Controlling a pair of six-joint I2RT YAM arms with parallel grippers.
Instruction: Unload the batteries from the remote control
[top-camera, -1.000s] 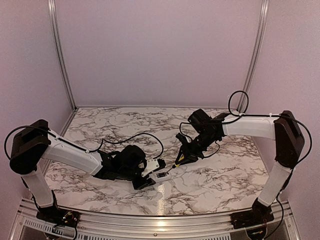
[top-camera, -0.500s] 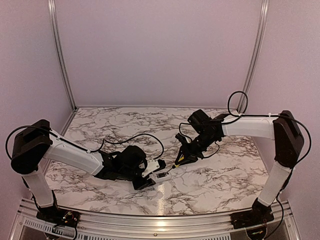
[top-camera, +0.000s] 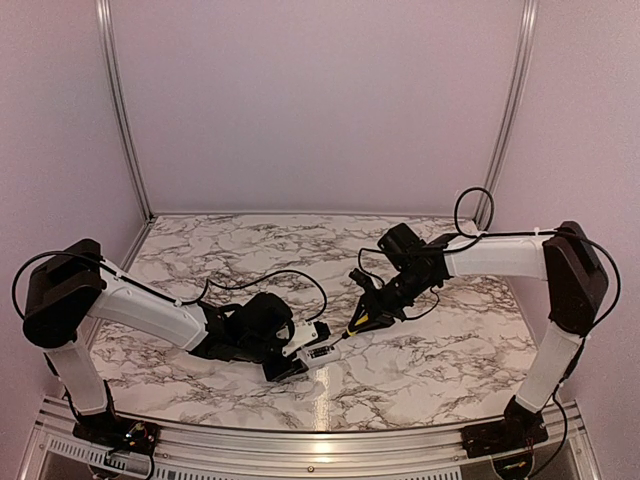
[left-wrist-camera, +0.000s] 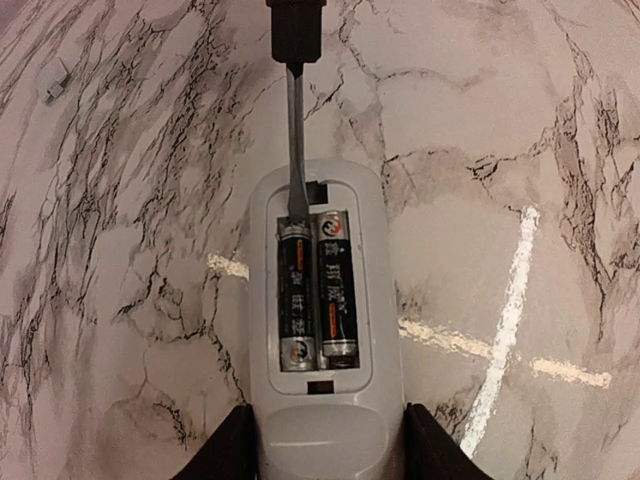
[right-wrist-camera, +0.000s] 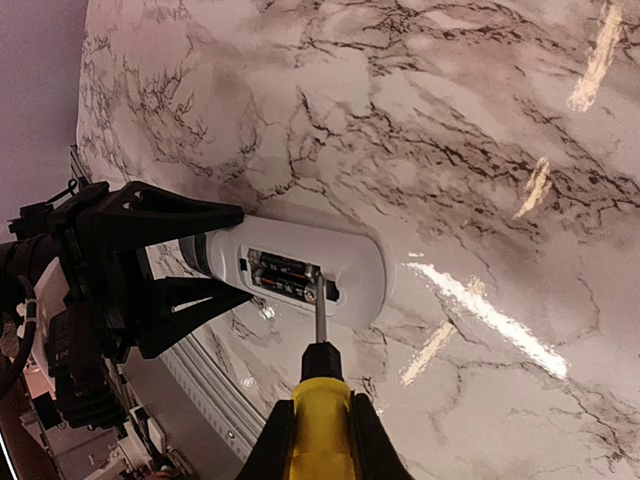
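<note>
Left wrist view: the left gripper (left-wrist-camera: 328, 458) clamps the remote control (left-wrist-camera: 385, 300) by its sides at the near middle of the marble table (left-wrist-camera: 520, 120). The cover is off and both batteries (left-wrist-camera: 337, 290) are seated. To the right, the right gripper (right-wrist-camera: 318, 440) is closed on a yellow-handled screwdriver (left-wrist-camera: 294, 130), its blade tip at the left battery's far end. This looks like the prying step. The next move calls for levering that end up without slipping.

A grey-veined white marble worktop (top-camera: 200, 250) is enclosed by plain lilac walls (top-camera: 320, 100) and aluminium posts (top-camera: 122, 110); light streaks (left-wrist-camera: 515, 300) are reflected on it.
</note>
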